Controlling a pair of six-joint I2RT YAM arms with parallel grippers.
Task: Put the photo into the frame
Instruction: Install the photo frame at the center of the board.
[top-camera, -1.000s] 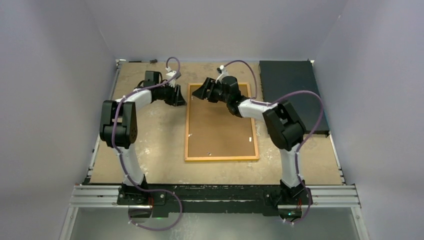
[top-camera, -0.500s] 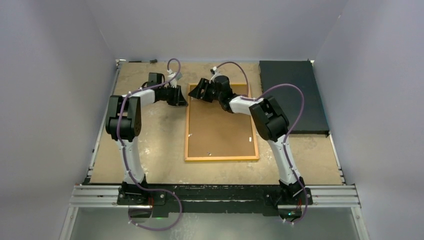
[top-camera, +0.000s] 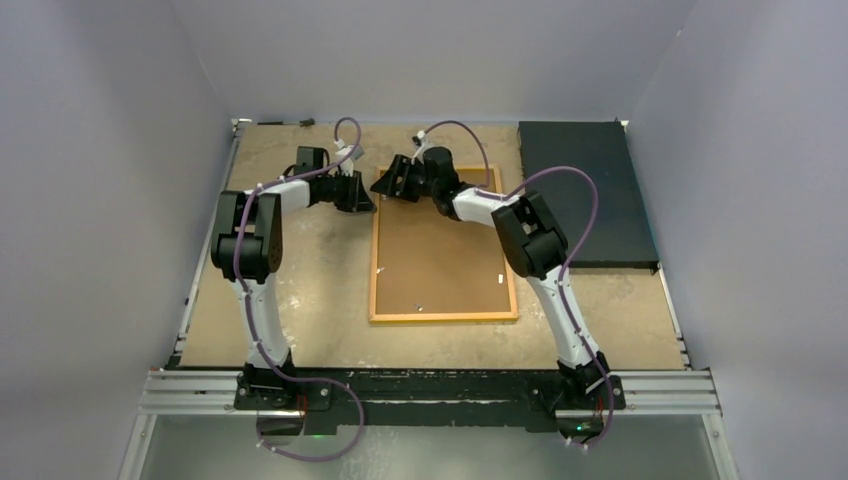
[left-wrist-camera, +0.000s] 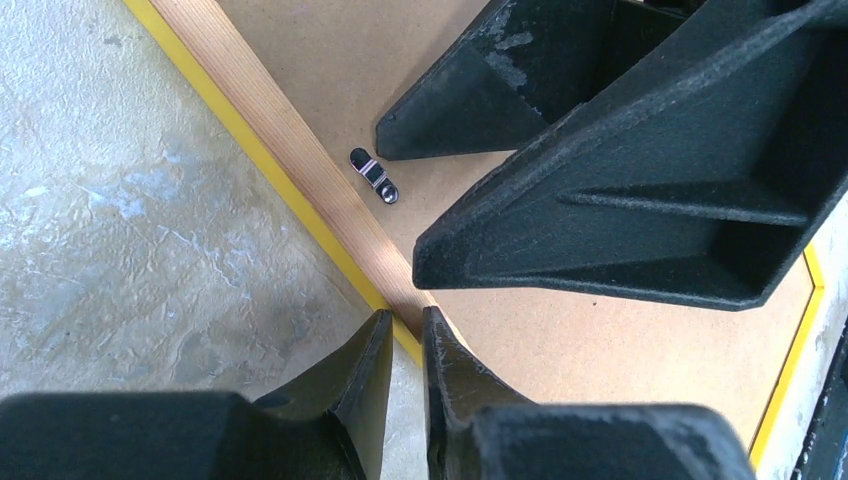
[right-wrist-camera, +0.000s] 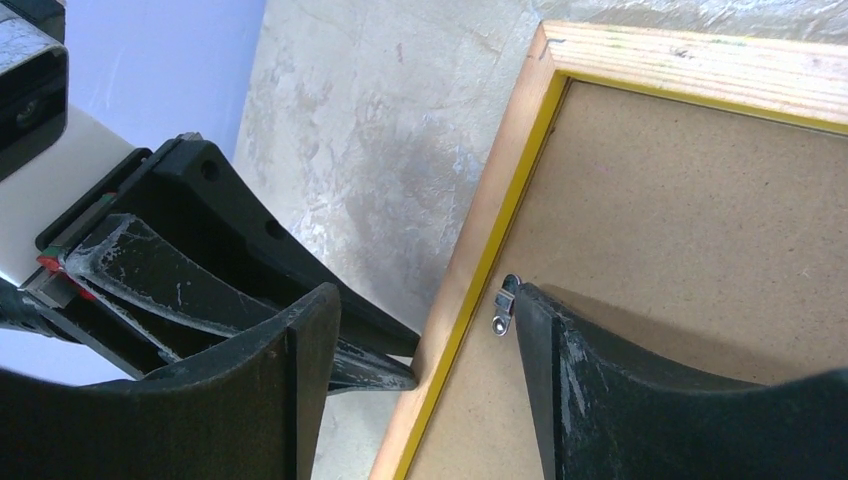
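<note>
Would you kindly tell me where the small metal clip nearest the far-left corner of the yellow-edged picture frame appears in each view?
Top external: just visible as a small speck at the right gripper's fingertips, by that corner of the yellow-edged wooden picture frame.
Left wrist: upper centre-left, the small metal clip on the brown backing board.
Right wrist: the clip at centre, beside a right gripper finger.
Shared landmark: the frame's yellow-lined left rail.

Frame (top-camera: 443, 316) flat on table (top-camera: 320, 300), face down, light wood reverse up (thin yellow edging along it). Brown backing board (top-camera: 440, 250) seated inside; small metal clip (left-wrist-camera: 374, 175) at the rim.
</note>
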